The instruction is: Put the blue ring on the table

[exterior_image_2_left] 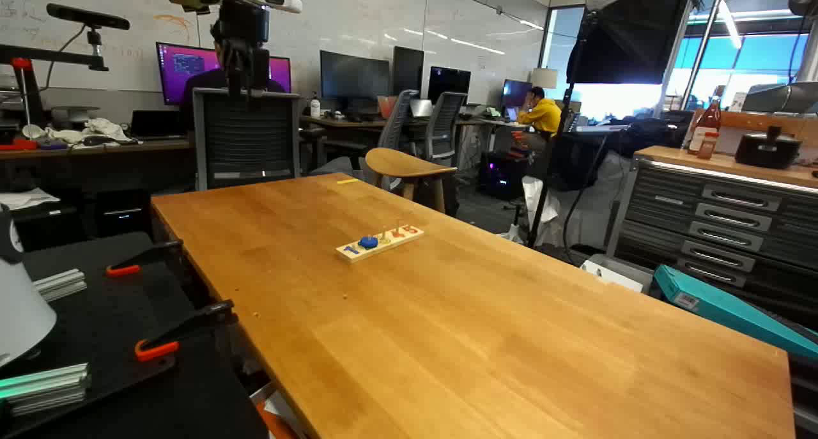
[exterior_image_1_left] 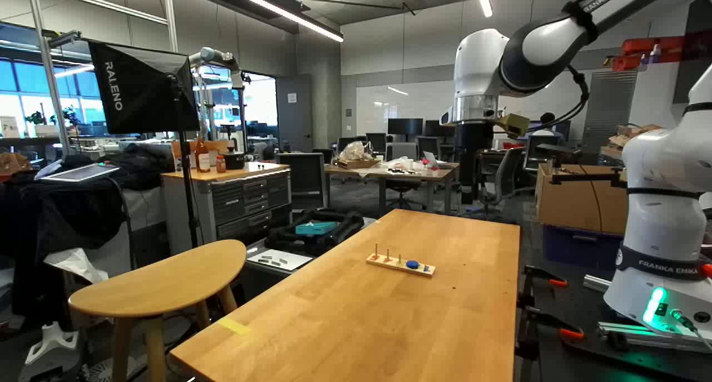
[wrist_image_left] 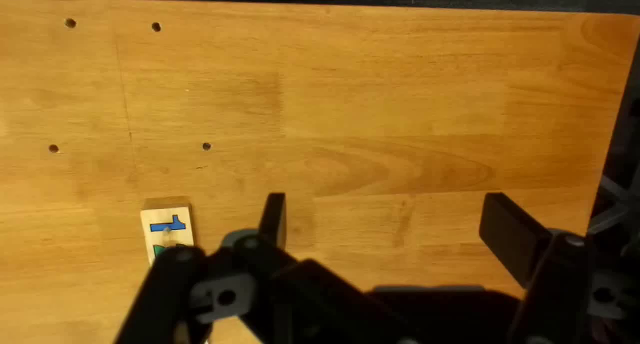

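in an exterior view, a stool [exterior_image_1_left: 158, 282] stands left of the wooden peg strip [exterior_image_1_left: 394, 264]; the light-wood table [exterior_image_1_left: 345, 315] lies beneath the strip; the dark-blue ring [exterior_image_1_left: 412, 264] sits on the strip's right half; the gripper [exterior_image_1_left: 469, 196] hangs above and right of the strip, fingers [wrist_image_left: 512, 236] wide apart in the wrist view.

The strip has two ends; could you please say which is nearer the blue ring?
The end with the blue 1: the blue ring sits beside it; the opposite end is marked red.
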{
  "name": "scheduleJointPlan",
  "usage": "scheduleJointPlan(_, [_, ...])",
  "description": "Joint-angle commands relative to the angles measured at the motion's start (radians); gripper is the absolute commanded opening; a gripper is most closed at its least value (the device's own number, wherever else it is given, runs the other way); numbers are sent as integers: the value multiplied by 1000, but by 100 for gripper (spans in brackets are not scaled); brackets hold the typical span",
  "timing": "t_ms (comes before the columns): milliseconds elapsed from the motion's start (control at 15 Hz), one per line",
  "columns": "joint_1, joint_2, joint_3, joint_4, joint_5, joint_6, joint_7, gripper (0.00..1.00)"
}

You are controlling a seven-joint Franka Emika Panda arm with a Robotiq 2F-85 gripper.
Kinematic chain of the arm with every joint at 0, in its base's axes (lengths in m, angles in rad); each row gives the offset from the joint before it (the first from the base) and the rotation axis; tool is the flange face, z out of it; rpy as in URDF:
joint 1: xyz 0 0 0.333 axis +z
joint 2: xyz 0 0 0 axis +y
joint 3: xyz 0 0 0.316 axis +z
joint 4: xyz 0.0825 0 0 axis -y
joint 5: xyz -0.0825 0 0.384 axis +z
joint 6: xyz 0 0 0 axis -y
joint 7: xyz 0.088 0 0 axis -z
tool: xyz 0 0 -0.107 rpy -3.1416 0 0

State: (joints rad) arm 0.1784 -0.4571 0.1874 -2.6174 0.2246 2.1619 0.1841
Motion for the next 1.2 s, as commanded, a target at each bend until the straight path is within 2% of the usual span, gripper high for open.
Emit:
scheduleJointPlan(0, [2,-1,-3,3,-2,-1,1,100])
scheduleJointPlan(200, [-4,51,-1,46,-6,43,-2,100])
scheduleJointPlan(600, [-63,321,-12,285,-88,188,17,100])
scheduleJointPlan(867, [-98,485,-41,422,-176,206,74,100])
scheduleJointPlan(1133, [-104,589,-98,470,-275,200,133,100])
